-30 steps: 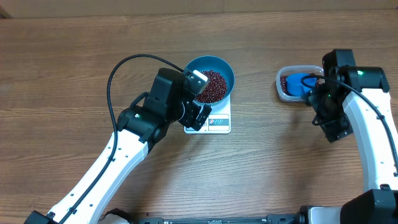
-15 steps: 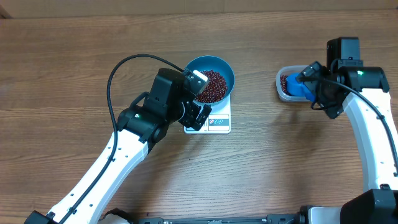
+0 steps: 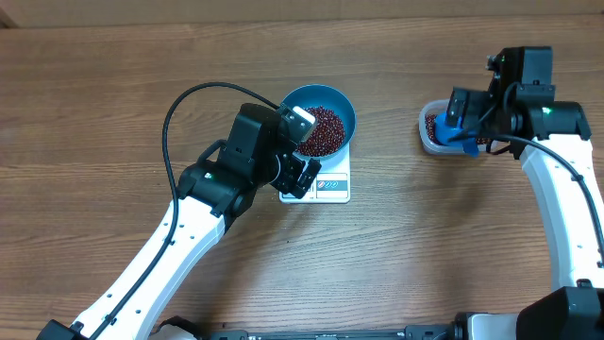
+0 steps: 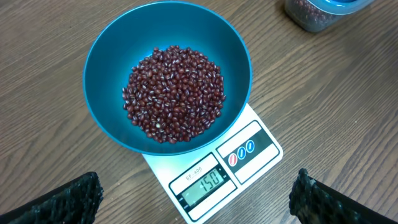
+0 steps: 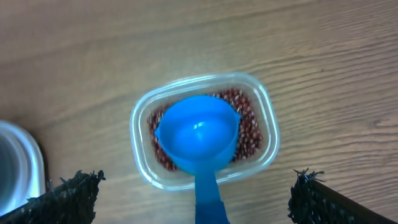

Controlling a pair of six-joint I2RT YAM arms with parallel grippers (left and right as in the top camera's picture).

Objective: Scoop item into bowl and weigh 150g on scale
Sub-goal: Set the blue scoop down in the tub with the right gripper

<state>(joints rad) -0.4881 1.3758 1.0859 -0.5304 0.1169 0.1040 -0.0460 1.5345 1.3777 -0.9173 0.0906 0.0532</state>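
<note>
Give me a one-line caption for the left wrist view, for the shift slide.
Blue bowl of red beans sits on the white scale, display reading 150.

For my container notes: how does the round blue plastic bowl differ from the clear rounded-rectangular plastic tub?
The blue bowl is opaque, the clear tub see-through. The bowl sits on the white square scale, the tub on the wooden table. The tub holds a blue scoop, the bowl none. Both hold dark red-brown beans.

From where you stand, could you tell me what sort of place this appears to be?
Probably a robot test bench, not a home kitchen: a wooden table, a white left arm and right arm, and a small scale carrying a blue bowl of beans.
</note>
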